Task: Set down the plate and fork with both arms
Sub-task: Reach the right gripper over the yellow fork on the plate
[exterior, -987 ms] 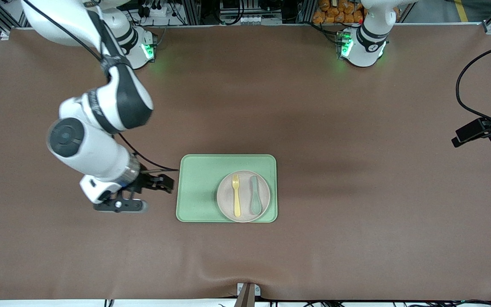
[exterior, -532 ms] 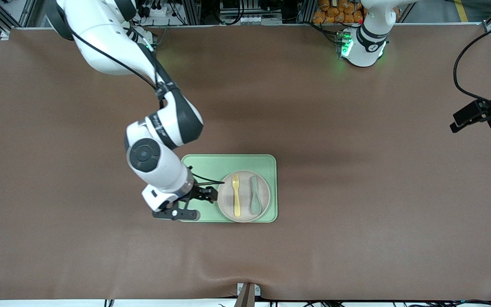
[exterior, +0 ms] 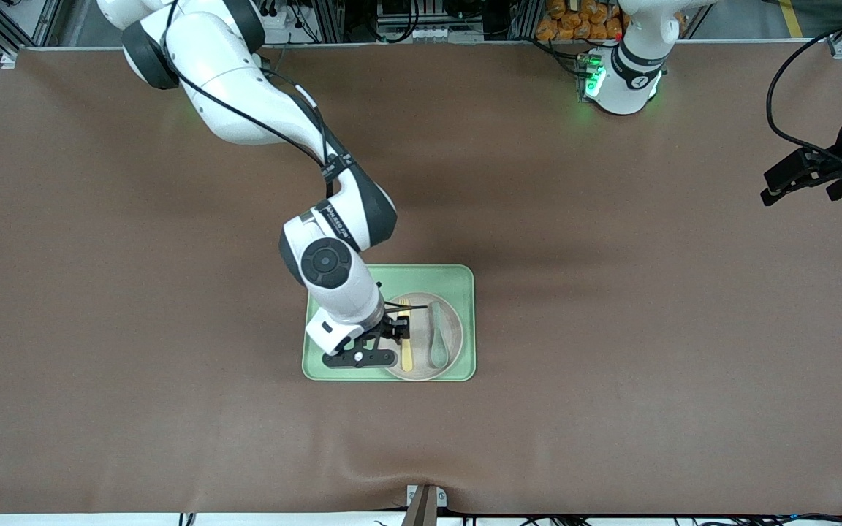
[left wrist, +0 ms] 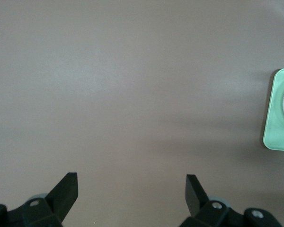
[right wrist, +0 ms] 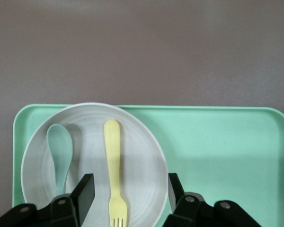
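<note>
The pale beige-pink plate (exterior: 450,343) lies on the light green tray (exterior: 348,281). The pale yellow fork (exterior: 407,356) and a grey-green spoon (exterior: 438,336) lie side by side on the plate. My right gripper (exterior: 397,326) is open over the plate, above the fork's tine end. In the right wrist view the fork (right wrist: 113,165) lies between my open fingers (right wrist: 85,191) on the plate (right wrist: 142,156). My left gripper (exterior: 801,179) is open and empty, over bare table toward the left arm's end. In the left wrist view it (left wrist: 131,188) is over bare brown table.
The tray sits mid-table on a brown cloth (exterior: 611,329). The tray's corner (left wrist: 279,111) shows at the edge of the left wrist view. The spoon (right wrist: 60,153) lies beside the fork in the right wrist view. A small mount (exterior: 425,500) stands at the table's near edge.
My right arm has swung from beside the tray to over the plate, its gripper now above the fork. My left gripper has drifted slightly and risen near the table's end.
</note>
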